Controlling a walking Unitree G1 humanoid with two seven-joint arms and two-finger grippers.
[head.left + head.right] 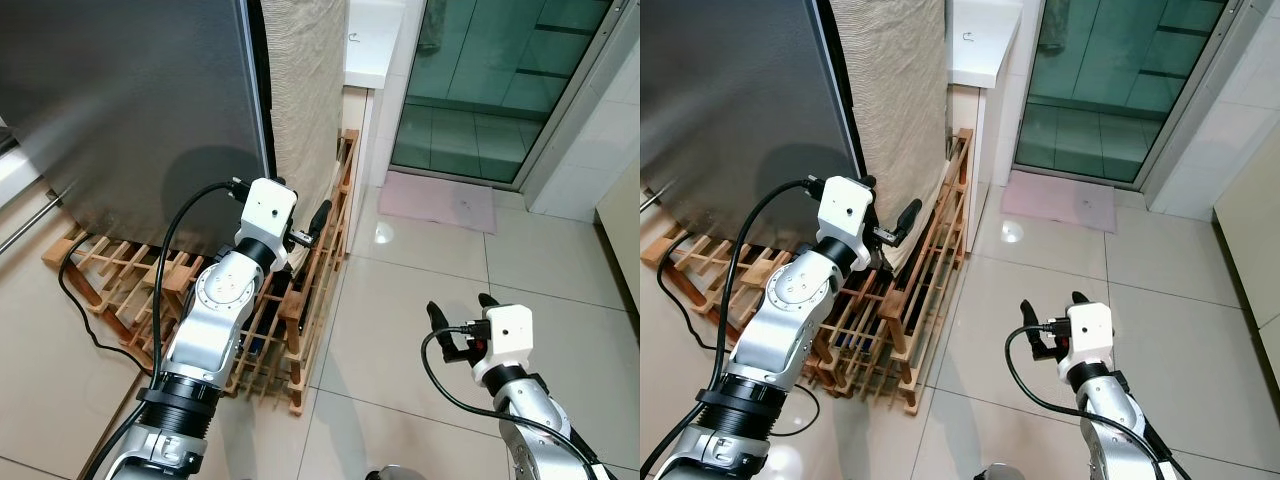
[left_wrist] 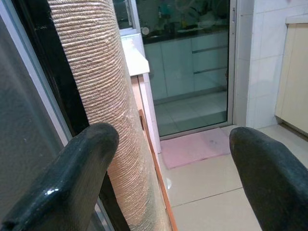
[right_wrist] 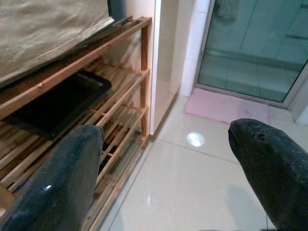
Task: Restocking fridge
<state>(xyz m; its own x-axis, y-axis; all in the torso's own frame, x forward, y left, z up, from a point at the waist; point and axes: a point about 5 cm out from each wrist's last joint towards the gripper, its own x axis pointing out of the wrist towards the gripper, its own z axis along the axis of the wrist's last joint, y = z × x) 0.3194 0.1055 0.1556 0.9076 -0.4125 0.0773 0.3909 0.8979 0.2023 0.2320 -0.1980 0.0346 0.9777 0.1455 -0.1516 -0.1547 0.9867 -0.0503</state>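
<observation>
- Two silver arms are raised in front of a grey fridge (image 1: 130, 100) standing on a wooden slatted rack (image 1: 300, 330) over pale floor tiles.
- Left gripper (image 1: 318, 222) is held up at the fridge's right front corner, just beside a beige woven cover (image 1: 305, 80) draped down the appliance's side; its jaws stand apart with nothing between them.
- Right gripper (image 1: 462, 318) hovers low over the tiled floor (image 1: 400, 300), well apart from the fridge, its two black fingers also spread and gripping nothing.
- A black tray (image 3: 60, 103) lies on a lower shelf of the rack.
- A pink mat (image 1: 437, 198) lies before a glass sliding door (image 1: 490, 80), beyond a white counter (image 1: 370, 45).
</observation>
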